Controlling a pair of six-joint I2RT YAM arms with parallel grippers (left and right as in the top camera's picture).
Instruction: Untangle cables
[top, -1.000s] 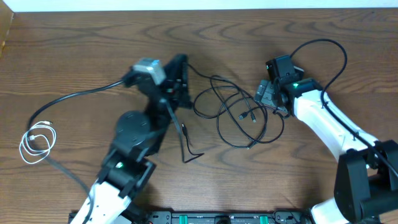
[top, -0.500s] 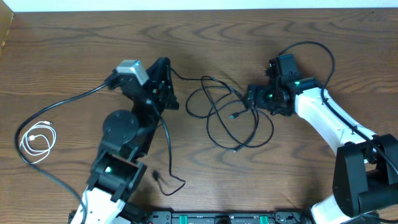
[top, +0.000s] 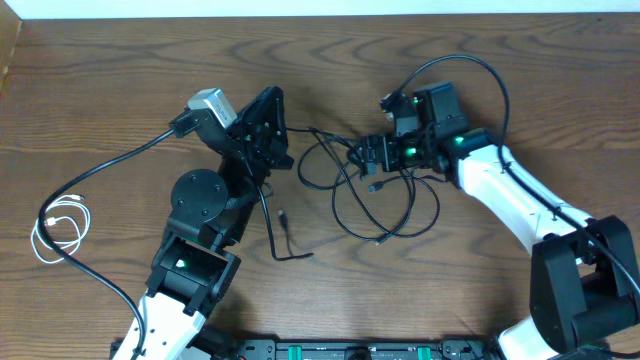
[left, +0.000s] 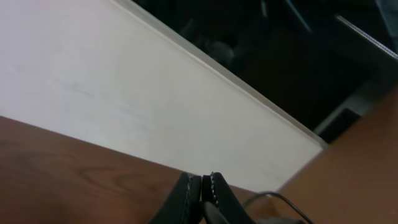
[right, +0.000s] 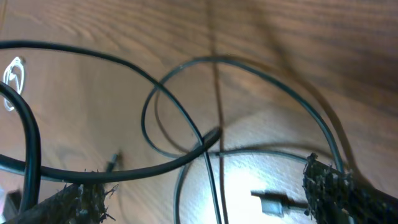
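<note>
Looping black cables tangled mid-surface | white cable coiled far left | left tool pinching one black strand | right tool spread wide

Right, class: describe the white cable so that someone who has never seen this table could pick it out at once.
Start at the brown wooden table and go to its left edge, well away from the black tangle in the middle. There lies the white cable, coiled in small loops; it is the only white cord, all others are black.
</note>
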